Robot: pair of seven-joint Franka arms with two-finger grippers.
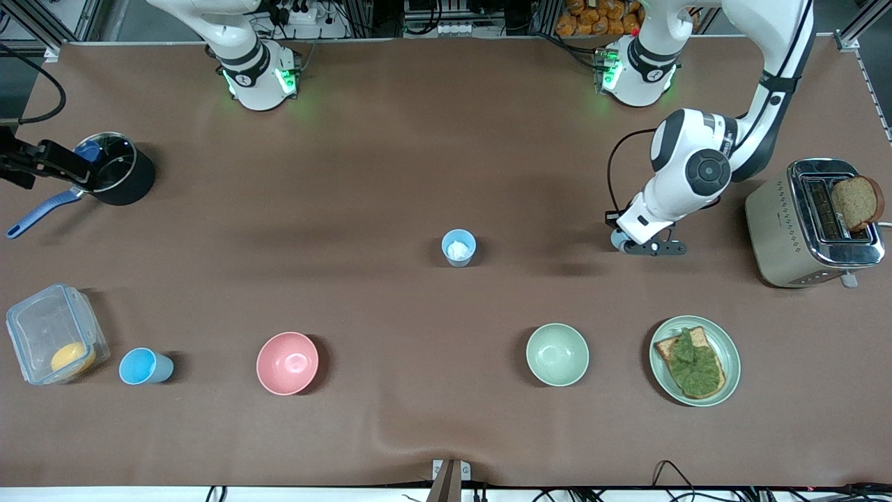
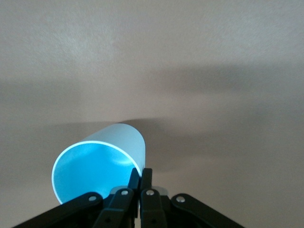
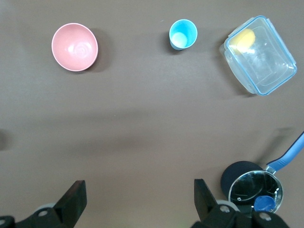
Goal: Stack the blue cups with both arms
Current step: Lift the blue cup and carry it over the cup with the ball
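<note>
1. Among the things farthest from where I stand is the plate (image 1: pixel 732 348), carrying toast under something green, toward the left arm's end of the table (image 1: pixel 418 139).
2. The left gripper (image 2: pixel 140 175) is down low beside the toaster (image 1: pixel 780 230), its fingers pinched tight on the rim of one blue cup (image 2: pixel 95 171).
3. That cup is upright, its mouth facing the wrist. I cannot tell whether it touches the table.
4. Out from there, a bread slice (image 1: pixel 856 202) stands up out of the toaster's slot.
5. The pale green bowl (image 1: pixel 557 354) sits beside the plate.
6. A second blue cup, the one with a white patch inside (image 1: pixel 458 247), stands upright at mid-table, well apart from the gripper.
7. The pink bowl (image 1: pixel 287 362) is in the far row, toward the right arm's end.
8. The third blue cup (image 1: pixel 145 366) stands between the pink bowl and a clear lidded box (image 1: pixel 49 335) that has something yellow in it.
9. The right gripper (image 3: pixel 137 190) hangs high, just beside a dark pot (image 1: pixel 122 171), and waits there with its fingers spread wide and nothing between them.
</note>
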